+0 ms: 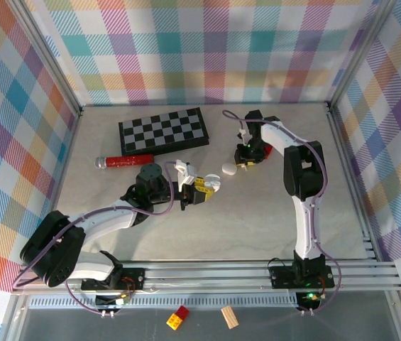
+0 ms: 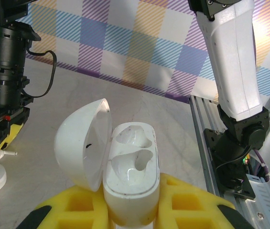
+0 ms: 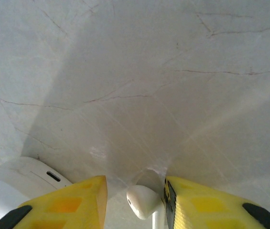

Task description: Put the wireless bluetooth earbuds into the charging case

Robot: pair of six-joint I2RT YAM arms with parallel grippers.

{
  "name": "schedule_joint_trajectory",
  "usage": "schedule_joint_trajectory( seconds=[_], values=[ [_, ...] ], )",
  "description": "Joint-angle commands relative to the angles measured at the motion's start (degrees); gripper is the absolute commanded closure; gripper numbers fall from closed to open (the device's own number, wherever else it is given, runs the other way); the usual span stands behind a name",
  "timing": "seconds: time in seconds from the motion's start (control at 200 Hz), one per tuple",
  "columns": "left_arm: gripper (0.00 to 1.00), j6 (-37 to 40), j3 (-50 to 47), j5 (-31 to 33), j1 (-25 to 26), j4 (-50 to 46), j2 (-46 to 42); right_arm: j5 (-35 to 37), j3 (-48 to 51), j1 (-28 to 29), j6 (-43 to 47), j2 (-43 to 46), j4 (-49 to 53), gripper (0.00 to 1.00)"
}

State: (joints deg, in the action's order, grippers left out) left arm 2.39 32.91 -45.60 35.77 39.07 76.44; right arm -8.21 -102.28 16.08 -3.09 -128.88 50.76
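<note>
At the table (image 1: 257, 220) centre the open case (image 2: 130, 181) sits between the left gripper (image 1: 199, 192) fingers; a second case (image 1: 228, 169) lies at 2 o'clock, and just beyond it an earbud (image 3: 142, 200) lies between the right gripper (image 3: 135, 185) fingers. Board (image 1: 163, 132) at 11 o'clock, rod (image 1: 125, 160) at 10

White arms (image 1: 304, 220) with black joints (image 1: 301, 169), purple cables (image 1: 228, 115), yellow gripper pads (image 3: 68, 202).
</note>
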Motion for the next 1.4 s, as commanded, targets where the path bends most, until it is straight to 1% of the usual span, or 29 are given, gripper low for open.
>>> schedule_joint_trajectory(
  seconds=[0.0,0.14,0.465,0.585,0.79,0.925,1.095,1.275,1.395],
  values=[
    [0.82,0.16,1.20,-1.51,-0.44,0.38,-0.99,-1.10,-2.44,-0.22,3.37,-1.86,4.86,0.64],
    [0.82,0.16,1.21,-1.51,-0.44,0.21,-1.12,-1.11,-4.53,-0.26,4.26,-3.05,7.10,0.65],
    [0.82,0.20,1.28,-1.60,-0.44,0.20,-0.77,-0.67,-5.30,-0.30,4.92,-3.65,8.30,0.73],
    [0.82,0.24,1.20,-1.62,-0.44,0.15,-0.85,-0.45,-5.21,-0.26,4.64,-3.75,7.95,0.77],
    [0.82,0.26,1.31,-1.54,-0.44,0.17,-0.59,0.55,-4.09,-0.26,3.95,-2.69,5.42,0.80],
    [0.82,0.25,1.37,-1.14,-0.44,0.04,-0.46,2.31,0.53,-0.28,3.03,1.90,-0.32,0.82],
    [0.82,0.15,1.73,-1.00,-0.43,0.10,0.20,4.37,10.42,-0.30,2.27,10.74,-11.29,0.83],
    [0.82,-0.02,2.47,-0.35,-0.42,-0.68,0.81,4.01,21.80,-0.20,1.95,20.89,-22.96,0.83],
    [0.82,-0.67,2.71,0.28,-0.35,-0.46,1.10,2.56,28.29,-0.09,1.77,28.13,-28.36,0.83]
  ],
)
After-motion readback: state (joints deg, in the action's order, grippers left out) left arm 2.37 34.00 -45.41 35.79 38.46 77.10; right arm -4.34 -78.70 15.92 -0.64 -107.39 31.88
